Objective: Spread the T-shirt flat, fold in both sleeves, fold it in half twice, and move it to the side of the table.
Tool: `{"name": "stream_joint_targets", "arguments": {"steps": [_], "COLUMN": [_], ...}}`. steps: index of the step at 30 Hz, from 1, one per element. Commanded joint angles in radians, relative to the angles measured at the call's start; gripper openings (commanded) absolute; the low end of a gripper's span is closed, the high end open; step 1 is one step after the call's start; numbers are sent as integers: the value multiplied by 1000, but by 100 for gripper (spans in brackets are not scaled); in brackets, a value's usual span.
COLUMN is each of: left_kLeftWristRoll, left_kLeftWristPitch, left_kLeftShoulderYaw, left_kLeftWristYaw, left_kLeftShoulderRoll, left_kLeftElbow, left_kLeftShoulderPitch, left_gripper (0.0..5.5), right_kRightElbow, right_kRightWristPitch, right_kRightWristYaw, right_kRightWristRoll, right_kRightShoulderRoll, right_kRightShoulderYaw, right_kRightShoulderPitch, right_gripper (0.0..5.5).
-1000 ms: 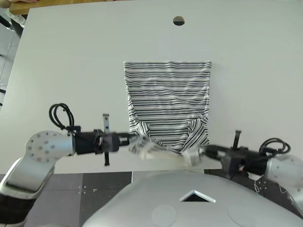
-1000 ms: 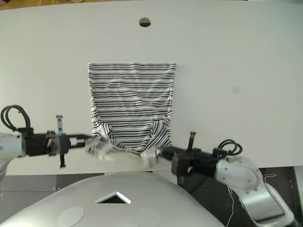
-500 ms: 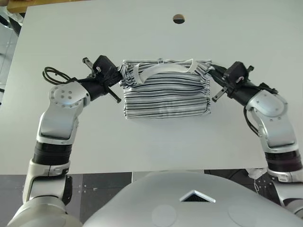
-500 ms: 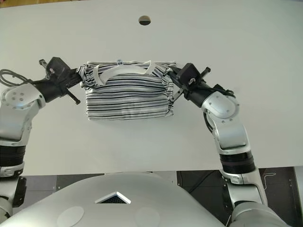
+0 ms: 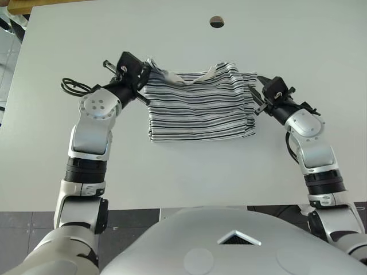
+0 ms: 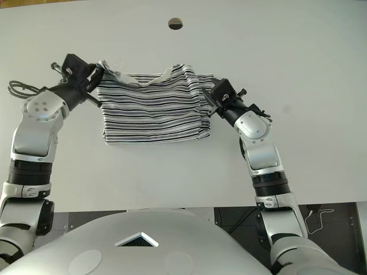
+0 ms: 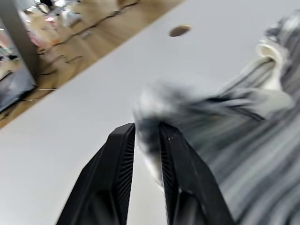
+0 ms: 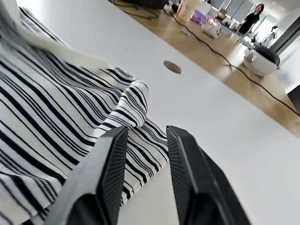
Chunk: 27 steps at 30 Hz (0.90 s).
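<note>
T-shirt, folded once on the worktop, has its far left corner pinched in the left hand while the right hand sits open at its right edge; best lay that corner down low, edges aligned.

Lab-like room: white table, cluttered wooden floor.

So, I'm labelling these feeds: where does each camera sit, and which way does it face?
Eye views: head, facing forward and down on table, T-shirt, left arm, right arm.
Left wrist view: looks along left claw, pinching the T-shirt.
Right wrist view: looks along open right claw, over the T-shirt.
Both wrist views share the table's hole.
</note>
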Motion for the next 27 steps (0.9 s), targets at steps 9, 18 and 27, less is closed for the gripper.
{"name": "stream_joint_targets", "arguments": {"steps": [9,18,27], "left_kLeftWristRoll": [-32,22,156], "left_kLeftWristPitch": [-128,-77,50], "left_kLeftShoulderYaw": [-17,-234,-307], "left_kLeftWristYaw": [-171,-286,-384], "left_kLeftShoulderRoll": [39,70,226], "left_kLeftElbow": [-197,-376,-289], "left_kLeftShoulderPitch": [135,343,315], "left_gripper": [14,14,14], "right_kRightElbow": [28,304,306], "right_kRightWristPitch": [-74,-84,-40], "right_kRightWristYaw": [-8,18,159], "right_kRightWristRoll": [-143,-236,-344], "right_kRightShoulderRoll": [24,71,-76], "right_kRightShoulderYaw": [72,162,240], "right_kRightShoulderPitch": [-103,-276,-192], "right_gripper": [10,10,10]}}
